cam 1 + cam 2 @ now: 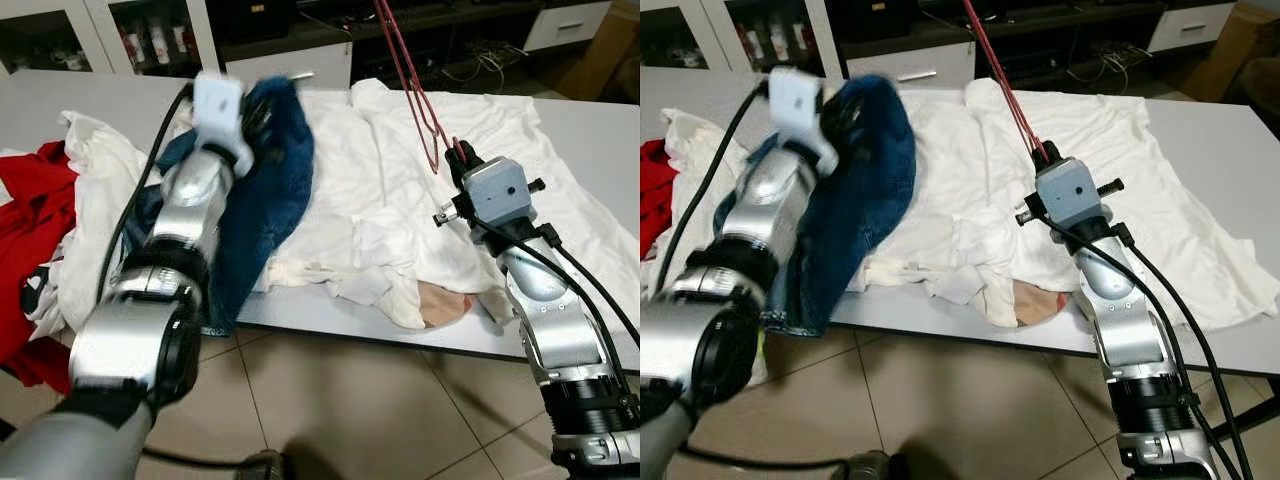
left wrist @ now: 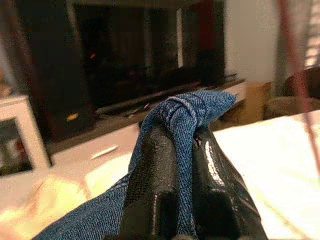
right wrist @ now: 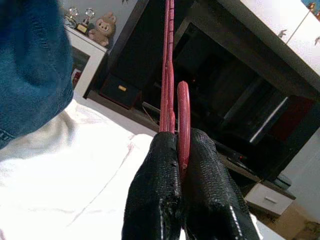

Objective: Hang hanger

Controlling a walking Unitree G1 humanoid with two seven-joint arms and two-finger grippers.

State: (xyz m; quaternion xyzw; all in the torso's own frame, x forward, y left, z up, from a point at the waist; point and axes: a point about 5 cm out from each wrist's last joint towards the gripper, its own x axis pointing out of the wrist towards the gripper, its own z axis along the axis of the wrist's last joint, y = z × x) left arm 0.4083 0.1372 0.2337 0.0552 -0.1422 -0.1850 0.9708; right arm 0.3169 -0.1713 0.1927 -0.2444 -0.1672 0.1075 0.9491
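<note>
**Two clamped grips, one hanger, and plenty to snag on**

The right gripper [image 3: 177, 150] is clenched on the red hanger [image 1: 410, 85], which rises from it above the white sheet [image 1: 400, 170], toward the dark shelving [image 1: 440, 20] behind the table [image 1: 600, 130]; the left gripper [image 2: 185, 145] is pinched tight on a fold of blue denim garment [image 1: 270, 190], lifted over the left end of that same sheet.

What could go wrong, as I judge it: the hanger is thin and pinched near one end, so it may pivot in the fingers; its free end could catch the sheet or the shelving if swung carelessly; the denim is held by a small bunched edge only, and its hanging weight might drag it out of the pinch; bringing the two together, the cloth could slide off the hanger instead of settling on it; the heaped clothes may be dragged along with the denim.

Counted: one hanger; one denim garment; one red garment [image 1: 35, 185] at the sheet's left; several white pieces, number unclear; two grippers.
</note>
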